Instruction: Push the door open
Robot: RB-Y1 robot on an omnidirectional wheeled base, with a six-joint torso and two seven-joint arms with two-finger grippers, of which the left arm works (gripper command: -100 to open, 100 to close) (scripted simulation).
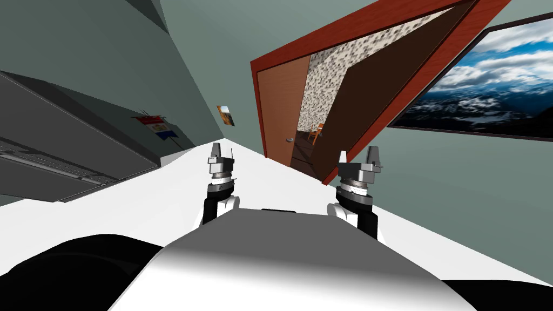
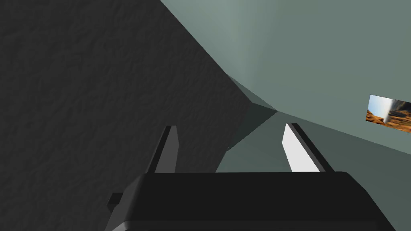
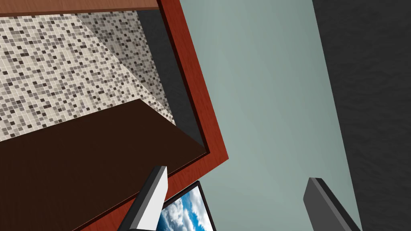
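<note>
The door [image 1: 282, 108] is ahead of you at about 1 o'clock, set in a red frame [image 1: 432, 59]. Its lighter brown leaf carries a small knob [image 1: 290, 140] and sits on the frame's 9 o'clock side. A dark brown panel [image 1: 367, 102] takes up the 3 o'clock side. I cannot tell whether that panel is a second leaf or the side of the opening. The gap between them is open, and through it you see a mosaic wall [image 1: 335, 65] and an orange chair [image 1: 316, 132].

Both pincers are held low in front of you, well apart from the door and touching nothing. Your left pincer [image 1: 222, 151] is at 11 o'clock, with its fingers spread and nothing between them. Your right pincer [image 1: 358, 156] is at 1 o'clock and is just as wide and empty. Its wrist camera faces the frame's upper corner, the dark panel and the mosaic wall.

The floor [image 1: 259, 173] is plain white and the walls are grey-green. A large picture [image 1: 486, 81] of clouds over mountains hangs just beside the frame at 2 o'clock. A small picture [image 1: 226, 115] hangs on the far wall at 12 o'clock. A dark grey cabinet [image 1: 65, 135] runs along the wall at 9 o'clock, with a red and blue label [image 1: 156, 125] near its far end.
</note>
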